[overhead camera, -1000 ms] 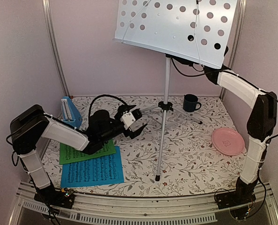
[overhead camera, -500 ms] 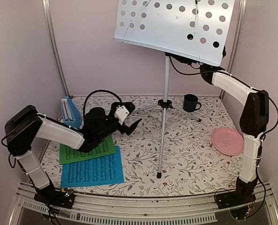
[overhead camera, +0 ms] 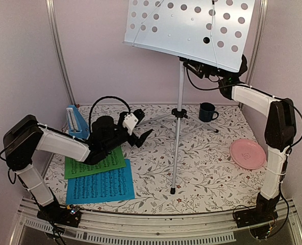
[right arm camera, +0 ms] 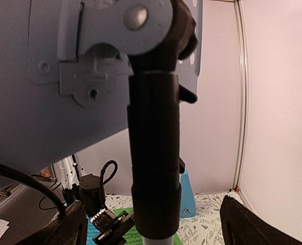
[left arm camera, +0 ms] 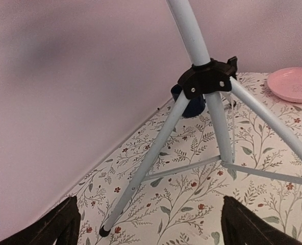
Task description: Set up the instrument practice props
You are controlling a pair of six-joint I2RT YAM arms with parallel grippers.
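Right, music stand [overhead camera: 177, 132] sits upright mid-surface [overhead camera: 207, 168] on its tripod, with the desk [overhead camera: 192, 25] tilted at the top. Risk: it looks top-heavy and nothing grips it, so a bump from either arm at the neck or legs could tip it. Green sheet [overhead camera: 79, 168] and blue sheet [overhead camera: 100, 186] lie flat near-left, not yet on the desk. Metronome [overhead camera: 75, 120] is far-left. Right gripper [right arm camera: 153, 222]: jaws wide apart either side of the black neck sleeve [right arm camera: 153, 153], clamping nothing. Left gripper [overhead camera: 142, 133]: jaws wide, empty, low, facing the leg hub [left arm camera: 207, 81].
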